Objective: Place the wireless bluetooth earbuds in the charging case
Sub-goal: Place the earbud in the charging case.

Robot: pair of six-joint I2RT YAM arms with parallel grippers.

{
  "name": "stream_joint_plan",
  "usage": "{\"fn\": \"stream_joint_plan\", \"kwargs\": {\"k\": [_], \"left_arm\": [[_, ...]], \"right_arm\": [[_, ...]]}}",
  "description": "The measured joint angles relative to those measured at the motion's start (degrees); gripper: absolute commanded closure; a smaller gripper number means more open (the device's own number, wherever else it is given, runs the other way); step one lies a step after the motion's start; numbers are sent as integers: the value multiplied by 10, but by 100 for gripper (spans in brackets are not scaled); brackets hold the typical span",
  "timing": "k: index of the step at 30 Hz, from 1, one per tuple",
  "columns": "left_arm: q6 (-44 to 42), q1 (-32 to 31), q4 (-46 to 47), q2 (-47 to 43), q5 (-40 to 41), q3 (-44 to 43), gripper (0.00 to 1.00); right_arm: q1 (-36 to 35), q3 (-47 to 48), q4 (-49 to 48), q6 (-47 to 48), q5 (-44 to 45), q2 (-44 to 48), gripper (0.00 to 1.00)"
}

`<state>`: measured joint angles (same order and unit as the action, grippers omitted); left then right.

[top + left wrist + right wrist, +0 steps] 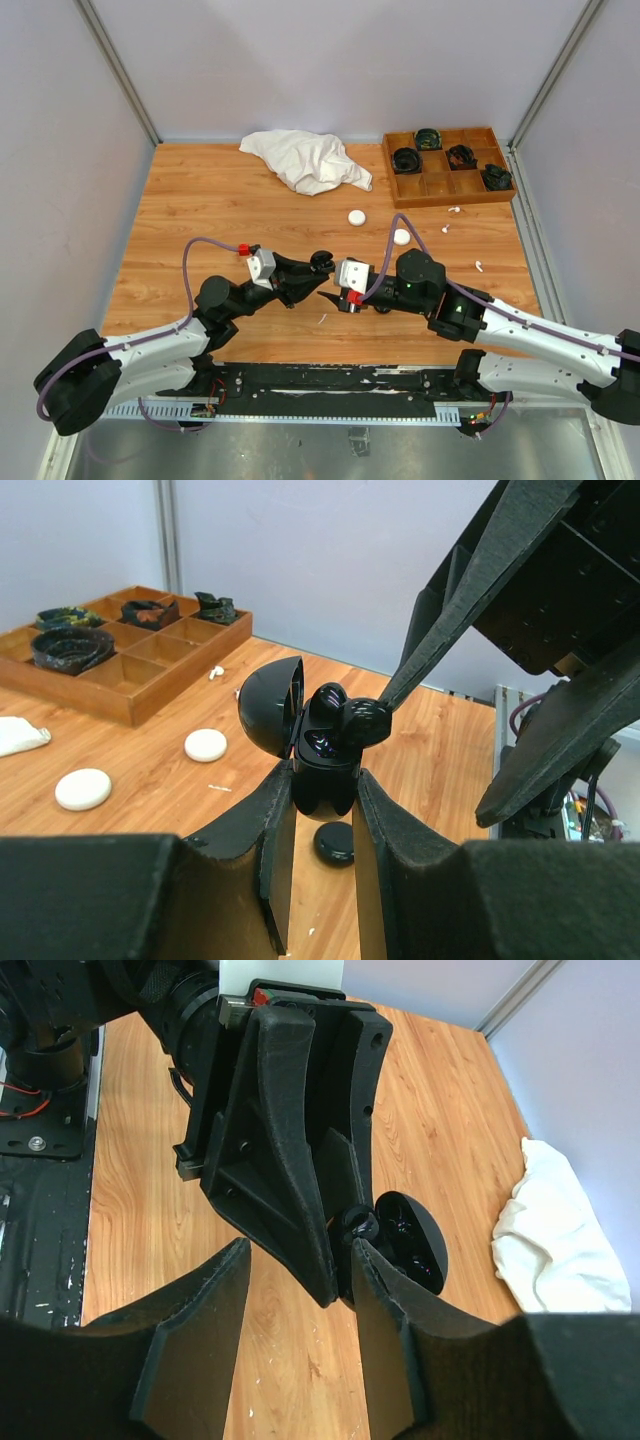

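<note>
My left gripper (316, 268) is shut on a black charging case (324, 776) and holds it above the table, its lid (270, 708) swung open. Two black earbuds (364, 723) sit in the top of the case, one not fully down. My right gripper (326, 285) is open, and one of its fingertips (392, 695) touches the upper earbud. In the right wrist view the right gripper (297, 1275) straddles the left gripper's finger, with the case (412, 1242) just past it. Small white earbuds (479, 266) lie loose on the table.
Two white puck cases (356, 216) (401, 237) lie mid-table. A wooden tray (450, 199) with coiled black items stands at the back right, and a white cloth (305, 160) at the back. A black round puck (333, 842) lies on the table under my right gripper.
</note>
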<state>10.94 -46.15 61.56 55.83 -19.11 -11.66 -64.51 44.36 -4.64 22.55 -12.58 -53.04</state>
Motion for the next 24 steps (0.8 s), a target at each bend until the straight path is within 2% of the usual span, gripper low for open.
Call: {"fn": "stream_joint_plan", "kwargs": {"k": [16,24], "left_arm": [[-4,0,-4,12,-14,-1,100],[-46,0,-49,12,-31,-4,100]], "right_arm": [[1,18,6,-4,-5,-30,50],[70,66,78,-18,-48,-24,38]]}}
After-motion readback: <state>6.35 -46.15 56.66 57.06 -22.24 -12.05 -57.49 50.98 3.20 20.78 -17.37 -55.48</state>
